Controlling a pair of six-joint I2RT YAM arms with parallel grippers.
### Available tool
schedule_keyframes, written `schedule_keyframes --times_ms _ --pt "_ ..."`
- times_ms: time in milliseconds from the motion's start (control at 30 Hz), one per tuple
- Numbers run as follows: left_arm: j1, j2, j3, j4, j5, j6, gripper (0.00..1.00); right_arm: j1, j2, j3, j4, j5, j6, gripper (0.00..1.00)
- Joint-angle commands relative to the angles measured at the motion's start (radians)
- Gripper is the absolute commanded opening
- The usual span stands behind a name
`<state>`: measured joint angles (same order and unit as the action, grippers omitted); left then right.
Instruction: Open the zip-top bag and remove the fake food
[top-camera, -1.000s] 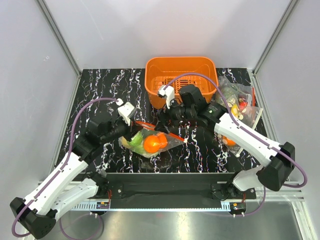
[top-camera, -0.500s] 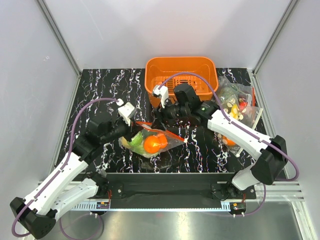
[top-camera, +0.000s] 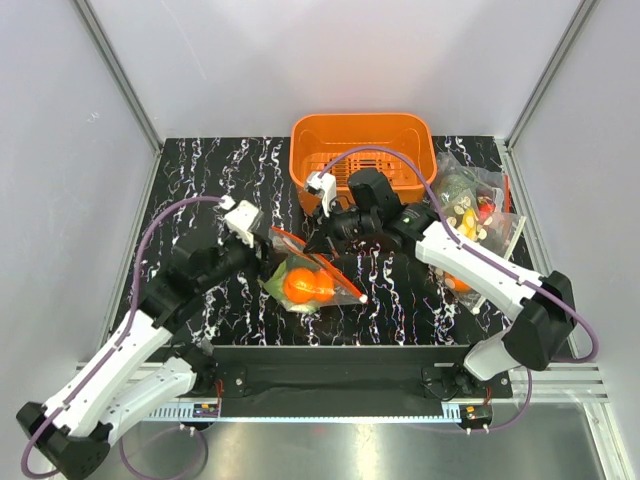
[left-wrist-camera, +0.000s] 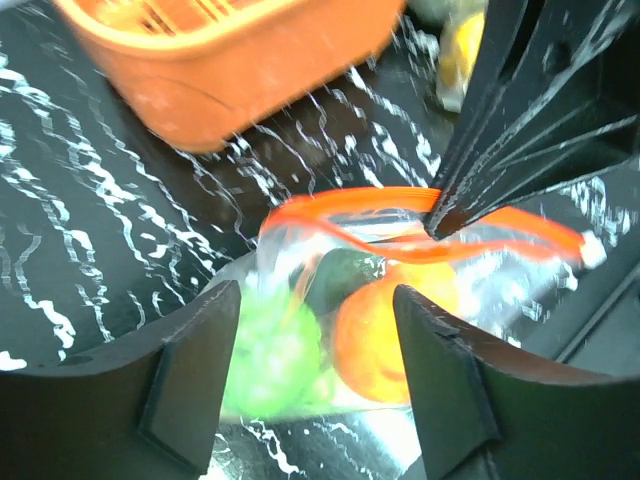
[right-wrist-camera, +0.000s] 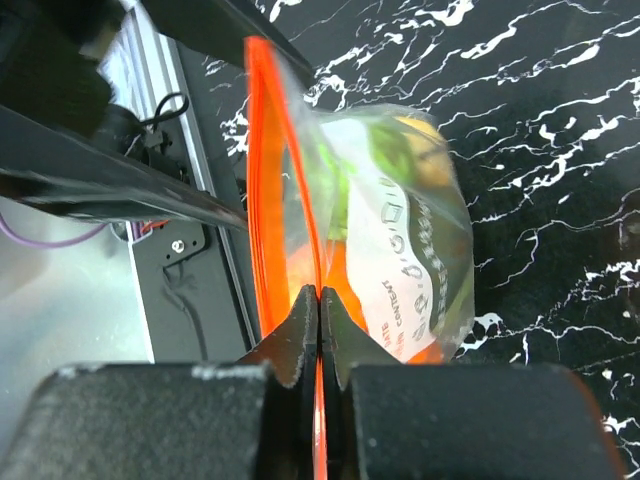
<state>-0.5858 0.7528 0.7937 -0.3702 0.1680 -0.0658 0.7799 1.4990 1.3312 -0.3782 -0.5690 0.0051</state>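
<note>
We're at the middle of the black marbled table (top-camera: 210, 170), and the zip bag (top-camera: 335, 285) sits between the two arms, just in front of the orange basket (top-camera: 363, 150). The right gripper (right-wrist-camera: 319, 300) has its fingers pressed tight together on the bag's red-orange zip strip (right-wrist-camera: 262, 180), pinched right on it with no gap to speak of. The left wrist view shows that same black gripper coming in from the upper right and biting the strip.

The left gripper (left-wrist-camera: 315, 300) is spread wide. It has one finger (left-wrist-camera: 190, 380) on either side of the bag's end, with plastic showing between them (whether either finger touches the plastic, I cannot tell). On that side the strip shows as two orange lines bowed apart, so the mouth looks partly parted.

The fake food (top-camera: 305, 285) is inside the bag. There's an orange fruit (left-wrist-camera: 385, 325) and a bright green blur (left-wrist-camera: 265, 355) on the left, too smeared to name.

From above, the strip runs on a slant from beside the left gripper toward the table's near edge. Whether the bag's bottom rests on the table is not clear. At the far right, well apart from all this, lies a heap of other clear bags (top-camera: 468, 200).
</note>
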Motion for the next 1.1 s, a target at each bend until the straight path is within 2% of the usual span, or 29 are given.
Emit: schedule_keyframes --times_ms 0,100,167,300,400,633,800,900,1000,1033,1067 --pt "-0.005 -0.085 0.048 0.022 -0.096 -0.072 0.69 0.007 -0.059 0.006 0.047 0.047 0.045 0.0" --pt "-0.003 -0.112 0.07 -0.027 -0.122 -0.159 0.7 0.007 -0.069 -0.006 0.056 0.077 0.064 0.0" --pt "-0.005 -0.109 0.078 -0.033 -0.09 -0.219 0.7 0.007 -0.075 -0.018 0.07 0.083 0.079 0.0" --pt "-0.005 -0.076 0.044 0.048 -0.013 -0.429 0.7 0.007 -0.083 -0.04 0.087 0.089 0.088 0.0" --pt "-0.005 -0.049 0.007 0.091 -0.008 -0.508 0.7 0.007 -0.095 -0.055 0.093 0.09 0.095 0.0" --pt "-0.006 0.011 0.004 0.166 -0.01 -0.565 0.72 0.007 -0.123 -0.092 0.121 0.087 0.105 0.0" --pt "-0.016 0.066 0.019 0.146 -0.028 -0.552 0.73 0.007 -0.128 -0.112 0.136 0.08 0.11 0.0" --pt "-0.019 0.082 0.018 0.123 -0.041 -0.545 0.68 0.007 -0.137 -0.116 0.136 0.089 0.11 0.0" --pt "-0.022 0.094 0.021 0.099 -0.047 -0.539 0.57 0.007 -0.14 -0.119 0.133 0.096 0.105 0.0" --pt "-0.023 0.097 0.019 0.097 -0.038 -0.536 0.53 0.009 -0.143 -0.121 0.131 0.098 0.107 0.0" --pt "-0.022 0.1 0.019 0.097 -0.03 -0.534 0.41 0.007 -0.143 -0.122 0.131 0.107 0.105 0.0"
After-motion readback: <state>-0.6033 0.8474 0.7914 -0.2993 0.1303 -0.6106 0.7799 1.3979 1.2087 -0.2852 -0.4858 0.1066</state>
